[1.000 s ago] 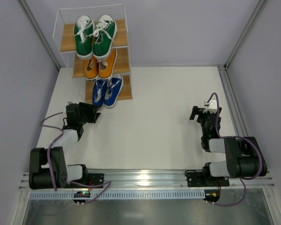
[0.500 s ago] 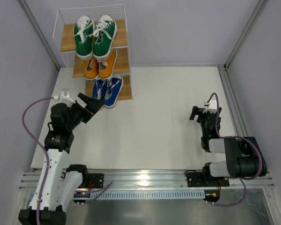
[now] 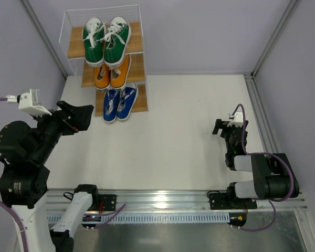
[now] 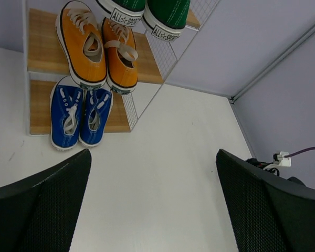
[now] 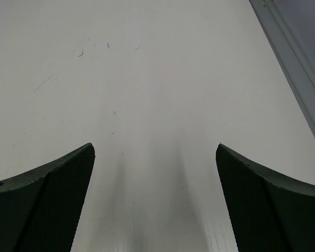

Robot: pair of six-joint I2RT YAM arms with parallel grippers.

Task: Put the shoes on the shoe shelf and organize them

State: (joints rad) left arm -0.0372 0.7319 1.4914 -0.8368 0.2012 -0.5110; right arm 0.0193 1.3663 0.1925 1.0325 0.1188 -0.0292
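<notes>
Shoe shelf: three stepped wooden boards in a white wire frame, standing at the far left of the bench against the back wall. Top tier: green pair, side by side, long axes running front to back, the printed heel labels facing me and the toes to the wall. Middle tier: orange pair, same lie, laces at the far end and openings nearer me. Bottom tier: blue pair, long axes also front to back but slanted a little, near ends overhanging the board's front edge; which end is the toe I cannot tell for certain. My left hand: released, fingers spread as wide as they go, nothing between them and nothing touched; it hangs high over the left side of the bench, well apart from the shelf, facing the three pairs. My right hand: also released and empty, fingers apart, low over bare bench near the right edge. Change from a second ago: my left hand was then down low just in front of the blue pair and less open; the arm has since reared up and back toward the left. All six shoes and my right hand lie as they did.
</notes>
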